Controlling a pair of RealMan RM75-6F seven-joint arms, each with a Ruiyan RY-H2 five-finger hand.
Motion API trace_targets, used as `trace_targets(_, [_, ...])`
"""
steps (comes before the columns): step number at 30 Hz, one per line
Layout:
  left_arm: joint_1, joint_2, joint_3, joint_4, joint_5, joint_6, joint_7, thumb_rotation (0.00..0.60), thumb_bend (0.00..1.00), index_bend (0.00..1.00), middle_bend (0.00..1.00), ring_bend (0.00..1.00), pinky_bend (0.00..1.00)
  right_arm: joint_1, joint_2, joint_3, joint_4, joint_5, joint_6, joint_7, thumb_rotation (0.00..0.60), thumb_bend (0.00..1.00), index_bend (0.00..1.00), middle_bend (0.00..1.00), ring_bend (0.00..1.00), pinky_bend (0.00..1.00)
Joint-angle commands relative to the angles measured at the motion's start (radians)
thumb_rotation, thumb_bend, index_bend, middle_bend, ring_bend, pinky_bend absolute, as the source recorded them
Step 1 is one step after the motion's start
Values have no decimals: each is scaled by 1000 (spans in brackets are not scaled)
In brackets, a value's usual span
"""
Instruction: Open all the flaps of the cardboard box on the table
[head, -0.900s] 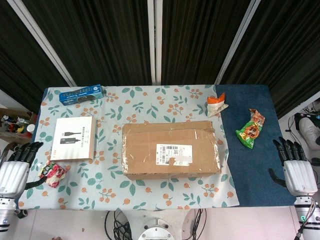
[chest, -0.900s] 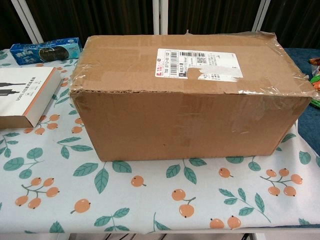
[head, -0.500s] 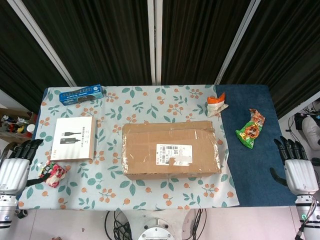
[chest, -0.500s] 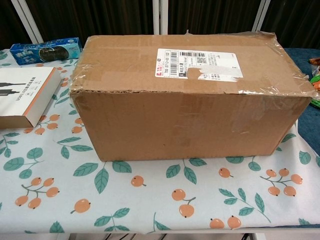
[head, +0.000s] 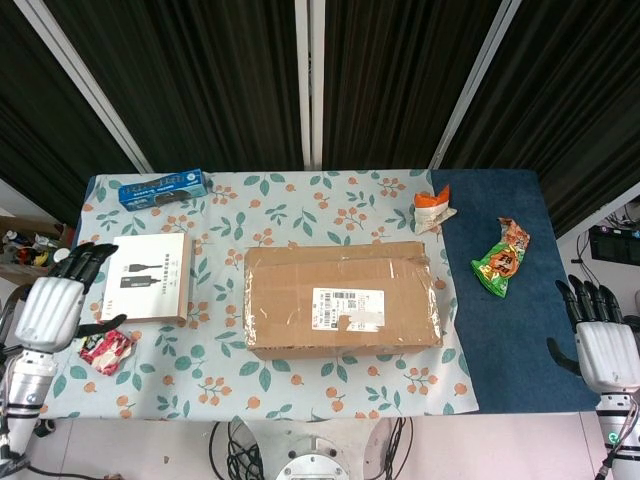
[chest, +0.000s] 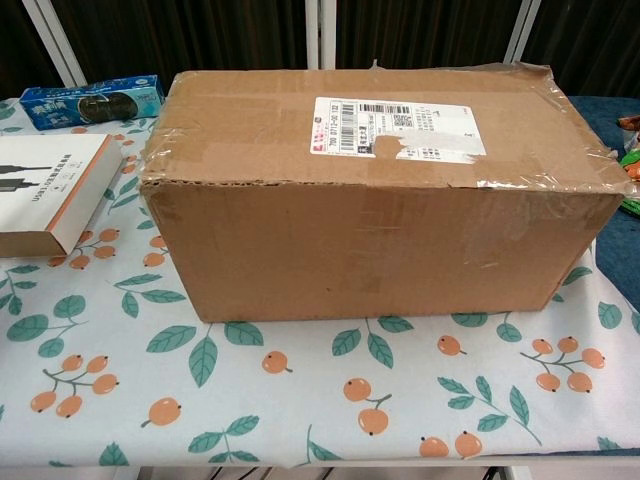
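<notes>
The cardboard box (head: 343, 299) sits near the middle of the tabletop (head: 300, 205), slightly toward the front edge, with its long side running left to right. Its top flaps lie flat and shut, with clear tape along the seams and a white shipping label (head: 346, 307) stuck on the top panel; the chest view shows the same box (chest: 380, 210) filling most of the frame, its front wall plain and the tape wrinkled along the right top edge. The left hand (head: 55, 300) hovers at the left edge of the tabletop, fingers spread apart and holding nothing, just beside a white flat box (head: 148, 277) that lies toward the left edge, well apart from the cardboard box. A small red wrapper (head: 104, 350) lies near the front left corner, just below that hand. The right hand (head: 603, 340) hangs off the right edge near the front right corner, fingers apart and pointing away from the robot, empty. A blue carton (head: 163, 187) rests at the back left corner. On the dark blue part of the tabletop cover at the right lie a green snack bag (head: 501, 259) and, nearer the back edge, an orange and white packet (head: 434, 211). Neither hand touches the cardboard box.
</notes>
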Motion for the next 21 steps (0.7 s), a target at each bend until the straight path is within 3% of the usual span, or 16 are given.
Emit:
trace_targets(1, [-162, 17, -96, -31, -70, -179, -63, 600, 0, 137, 154, 116, 254, -6, 5, 2, -10, -2, 13, 1, 600, 237, 0, 0, 0, 0])
trace_targets(3, [-227, -2, -128, -31, -105, -249, -95, 599, 0, 148, 163, 116, 254, -11, 9, 2, -14, -3, 21, -2, 600, 237, 0, 0, 0, 0])
trace_targets(4, [-251, -14, -141, -28, -122, -271, -111, 566, 0, 163, 177, 116, 251, -12, 10, 3, -14, -2, 24, -1, 600, 235, 0, 0, 0, 0])
trace_targets(6, [-296, -51, -164, -18, -148, -301, -139, 386, 0, 216, 220, 116, 237, -17, 9, 5, -14, -3, 33, 18, 600, 210, 0, 0, 0, 0])
trace_targets(7, [-312, -64, -168, -17, -156, -316, -148, 241, 0, 254, 246, 116, 224, -19, 8, 5, -13, -5, 35, 30, 600, 190, 0, 0, 0, 0])
trace_targets(9, [-348, -76, -168, -23, -166, -366, -165, 76, 0, 292, 273, 115, 202, -23, 9, 2, -8, -10, 38, 52, 600, 159, 0, 0, 0, 0])
trace_targets(10, [-362, -80, -168, -24, -166, -381, -168, 21, 0, 303, 285, 115, 190, -24, 9, 2, -5, -12, 39, 58, 600, 147, 0, 0, 0, 0])
trace_targets(21, [-474, -180, -133, 29, -272, -509, -114, 0, 0, 321, 311, 115, 174, -37, 7, 11, 18, -9, 65, 85, 600, 119, 0, 0, 0, 0])
